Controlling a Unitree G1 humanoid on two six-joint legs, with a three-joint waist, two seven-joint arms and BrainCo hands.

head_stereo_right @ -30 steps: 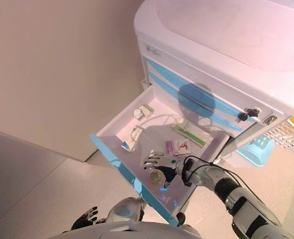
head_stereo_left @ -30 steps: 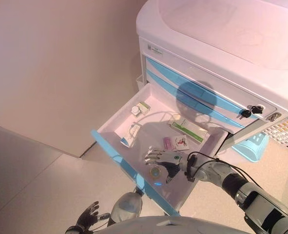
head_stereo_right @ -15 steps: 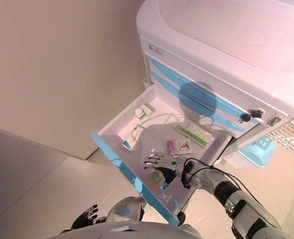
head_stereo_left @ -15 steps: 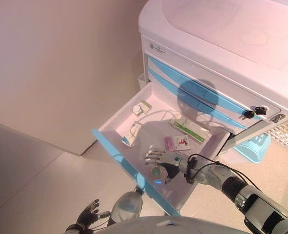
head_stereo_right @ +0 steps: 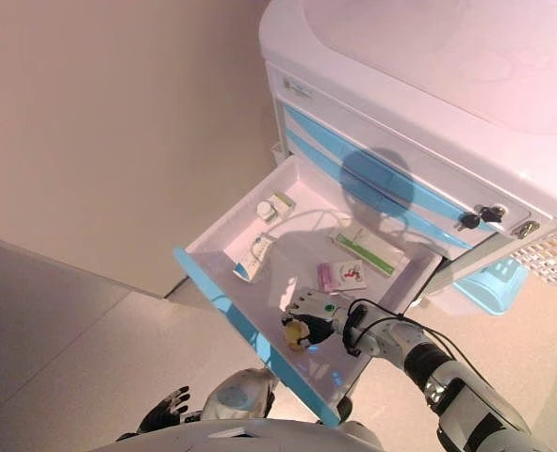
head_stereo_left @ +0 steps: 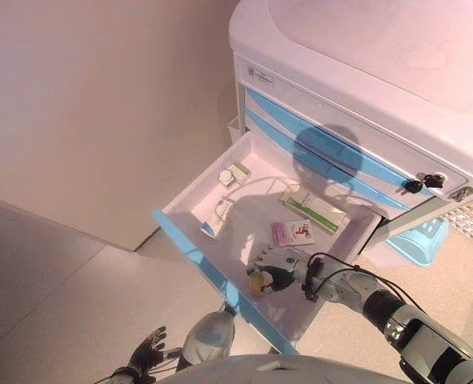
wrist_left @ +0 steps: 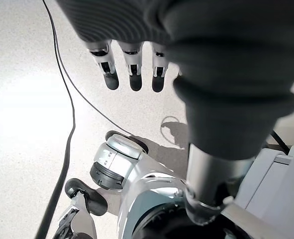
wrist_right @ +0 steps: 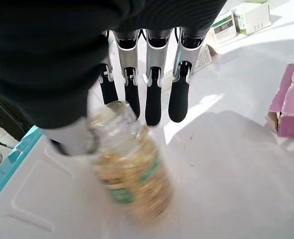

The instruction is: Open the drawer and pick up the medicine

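Note:
The cart's lowest drawer point(head_stereo_left: 194, 258), with a light blue front, stands pulled open. A small clear medicine bottle point(head_stereo_left: 257, 282) with yellow contents sits tilted on the drawer floor near the front. My right hand point(head_stereo_left: 278, 262) is inside the drawer, with its fingers point(wrist_right: 154, 94) curled behind the bottle point(wrist_right: 129, 169) and its thumb against the bottle's neck. My left hand point(head_stereo_left: 146, 356) hangs low by the floor with relaxed fingers point(wrist_left: 132, 69), holding nothing.
Also in the drawer: a pink box point(head_stereo_left: 294, 233), a green and white box point(head_stereo_left: 312, 210), a blue and white box point(head_stereo_left: 216, 220) and a small box point(head_stereo_left: 234, 174). The white cart point(head_stereo_left: 340, 96) has closed blue drawers with keys point(head_stereo_left: 424, 182). A blue basket point(head_stereo_left: 416, 240) is beside it.
My right hand's fingers, spread flat above the bottle before, have curled down round it. The bottle has tipped so its yellow contents show. The left hand has not moved.

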